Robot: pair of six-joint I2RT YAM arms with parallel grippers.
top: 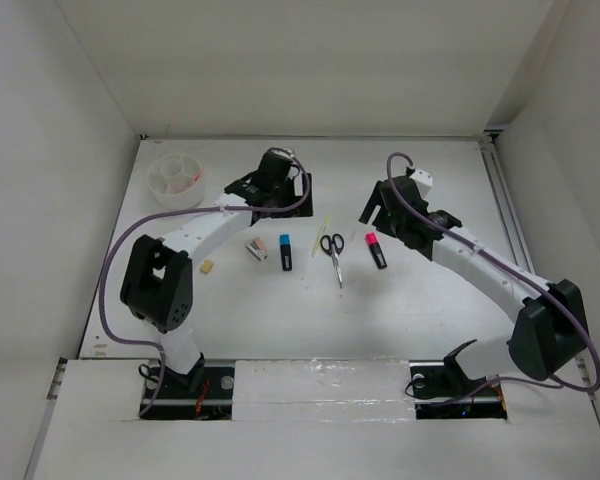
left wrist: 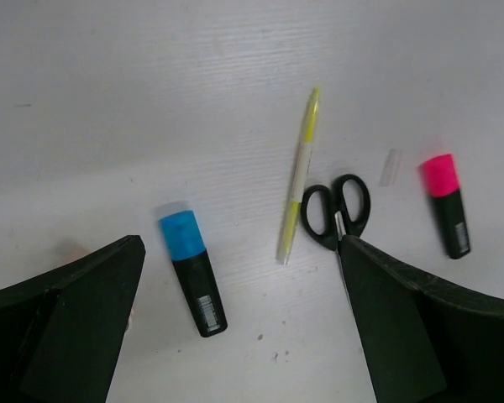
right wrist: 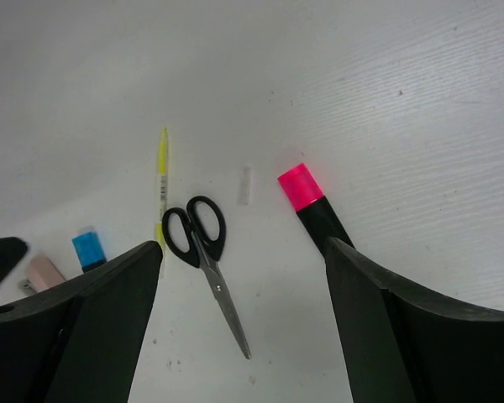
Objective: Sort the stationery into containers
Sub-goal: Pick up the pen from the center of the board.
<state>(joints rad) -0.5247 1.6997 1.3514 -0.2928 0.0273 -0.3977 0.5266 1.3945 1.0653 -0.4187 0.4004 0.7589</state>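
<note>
From the top external view, the round white cup [top: 175, 180] is sitting at the far left of the surface [top: 280, 320], well apart from the loose stationery, which is lying in a row near the middle: the tan eraser [top: 208, 267], a small white-pink piece [top: 256, 250], the blue-capped marker [top: 285, 251], the thin yellow stick [top: 325, 226], the scissors [top: 333, 252] and the pink-capped marker [top: 376, 249]. The left end effector [top: 270, 190] is hanging just beyond the blue-capped marker, and the right end effector [top: 388, 215] just beyond the pink-capped one. In the left wrist view, the left end effector is gaping wide and gripping nothing, with the blue-capped marker lying flat below, nearer its left finger. That marker is looking light, stiff and smooth, so a pinch across the black barrel near its middle is probably suiting it best. In the right wrist view, the right end effector is also standing open and empty above the scissors and the pink-capped marker. The scissors are likely the heaviest piece and are lying very flat; taking them at the thicker handle loops seems safer than at the thin blades. The yellow stick is looking slender and prone to rolling.
</note>
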